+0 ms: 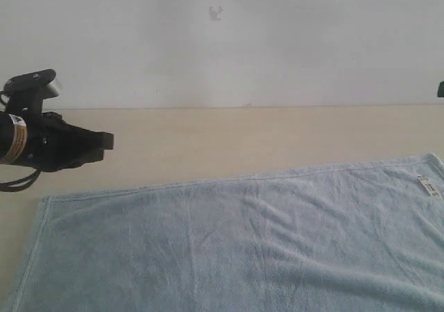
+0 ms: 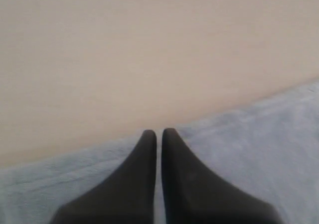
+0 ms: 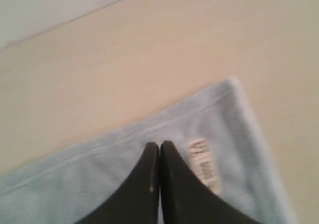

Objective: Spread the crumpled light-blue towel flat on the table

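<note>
The light-blue towel (image 1: 243, 243) lies spread out flat on the beige table (image 1: 208, 139), with only shallow creases. Its white tag (image 1: 429, 186) sits at the far right corner. My left gripper (image 1: 107, 142) hovers above the table near the towel's far left corner. Its fingers are shut and empty over the towel's hem (image 2: 159, 133). In the right wrist view my right gripper (image 3: 160, 145) is shut, hanging over the towel (image 3: 99, 179) beside the tag (image 3: 204, 164). The exterior view shows only a dark sliver at its right edge (image 1: 441, 89).
A plain white wall (image 1: 222, 41) rises behind the table's far edge. Bare table runs between the wall and the towel's far hem. The towel's front and right parts run out of the exterior view.
</note>
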